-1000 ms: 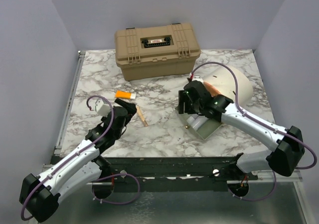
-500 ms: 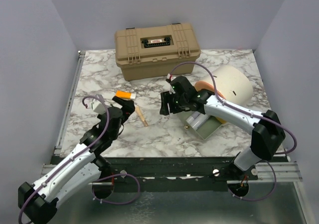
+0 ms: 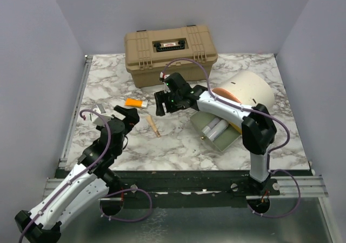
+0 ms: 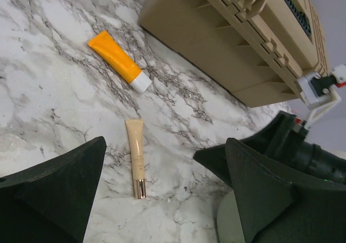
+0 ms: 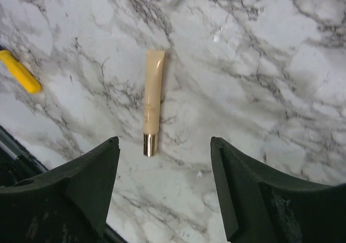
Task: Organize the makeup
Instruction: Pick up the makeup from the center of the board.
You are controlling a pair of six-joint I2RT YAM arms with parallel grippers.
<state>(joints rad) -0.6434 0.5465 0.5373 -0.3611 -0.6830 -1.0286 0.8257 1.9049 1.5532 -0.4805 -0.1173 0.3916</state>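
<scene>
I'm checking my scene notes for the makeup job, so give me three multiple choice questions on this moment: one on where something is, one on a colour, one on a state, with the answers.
1. Where does the orange tube lie?
A. In a grey tray
B. On the marble table, in front of the tan case
C. On the case lid

2. What colour is the cap of the beige tube?
A. Black
B. White
C. Gold

3. How is the right tool set?
A. Open and empty
B. Shut on the beige tube
C. Shut on the orange tube

Answers:
1. B, it rests on bare marble near the case front.
2. C, the cap end shines gold in both wrist views.
3. A, its fingers stand apart, the tube untouched on the table.
</scene>
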